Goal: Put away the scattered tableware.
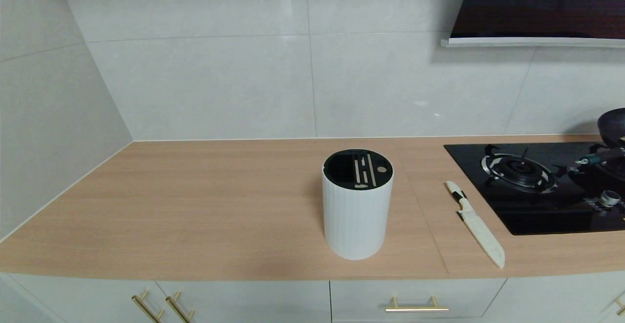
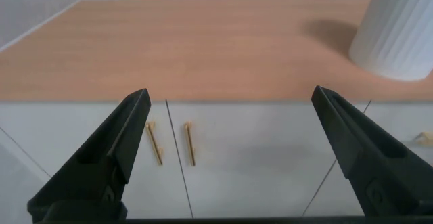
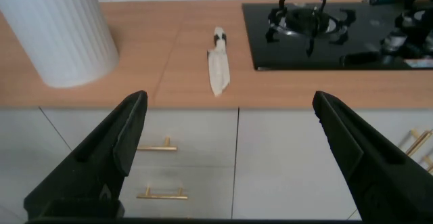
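Looking down from the head view, the knife [image 1: 473,223] lies flat on the bench [image 1: 195,206], to the right of the white ribbed knife block [image 1: 357,206] and just beside the black hob [image 1: 537,186]. It has a pale speckled blade and a white handle with a black band. Its long axis runs roughly front to back, a bit slanted: handle toward the wall, tip near the bench's front edge. The block stands upright, slots facing up.

Left wrist view: the left tool [image 2: 230,99] is spread wide and carrying nothing, out in front of the cupboard doors [image 2: 203,163], with the block off to one side.

Right wrist view: the right tool [image 3: 230,101] is spread apart too, nothing in it, also low before the cupboard fronts. The knife [image 3: 218,65] sits almost straight ahead between its fingers, tip pointing back at the camera, handle at the far end.

So I'd say the right arm is the nearer one, and it would have to come up and over the bench edge to get at that handle.
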{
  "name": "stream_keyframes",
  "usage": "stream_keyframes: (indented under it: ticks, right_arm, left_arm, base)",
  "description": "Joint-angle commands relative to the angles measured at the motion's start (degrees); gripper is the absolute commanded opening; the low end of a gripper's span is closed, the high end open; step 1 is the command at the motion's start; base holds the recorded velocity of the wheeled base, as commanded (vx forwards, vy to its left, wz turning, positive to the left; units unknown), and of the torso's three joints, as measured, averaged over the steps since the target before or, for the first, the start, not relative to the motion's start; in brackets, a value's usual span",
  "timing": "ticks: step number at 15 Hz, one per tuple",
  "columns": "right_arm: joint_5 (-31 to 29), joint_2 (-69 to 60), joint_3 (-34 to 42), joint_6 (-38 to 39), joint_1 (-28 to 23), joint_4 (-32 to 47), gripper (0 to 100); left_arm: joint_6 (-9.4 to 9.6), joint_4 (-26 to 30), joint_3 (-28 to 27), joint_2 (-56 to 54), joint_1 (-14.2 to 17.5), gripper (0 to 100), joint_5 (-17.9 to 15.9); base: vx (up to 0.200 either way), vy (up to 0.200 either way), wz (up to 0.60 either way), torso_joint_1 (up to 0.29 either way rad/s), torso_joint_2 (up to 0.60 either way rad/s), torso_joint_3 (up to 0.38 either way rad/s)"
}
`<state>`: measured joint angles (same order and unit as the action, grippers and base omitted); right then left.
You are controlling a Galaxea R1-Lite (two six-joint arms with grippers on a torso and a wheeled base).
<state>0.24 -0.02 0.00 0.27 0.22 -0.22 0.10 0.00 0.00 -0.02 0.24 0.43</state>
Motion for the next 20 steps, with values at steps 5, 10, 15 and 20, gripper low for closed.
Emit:
stream_keyframes:
  ticks: [5,10,15,20]
  right_arm:
    - [0.0,0.0,0.0,0.0,0.0,0.0,100]
    - [0.0,0.0,0.0,0.0,0.0,0.0,100]
    - [-0.1,0.0,0.0,0.0,0.0,0.0,100]
    - [-0.1,0.0,0.0,-0.3,0.0,0.0,100]
  left_arm:
    - [-0.01,0.0,0.0,0.0,0.0,100,0.0]
    - [-0.01,0.0,-0.1,0.0,0.0,100,0.0]
    - [-0.01,0.0,0.0,0.0,0.0,100,0.0]
    - [-0.01,0.0,-0.1,0.0,0.0,100,0.0]
  base:
    - [0.0,0.0,0.0,0.208,-0.45,-0.246]
    - [0.0,0.0,0.0,0.174,-0.37,-0.197]
    - [0.0,0.0,0.0,0.018,-0.04,-0.021]
    - [0.0,0.0,0.0,0.0,0.0,0.0]
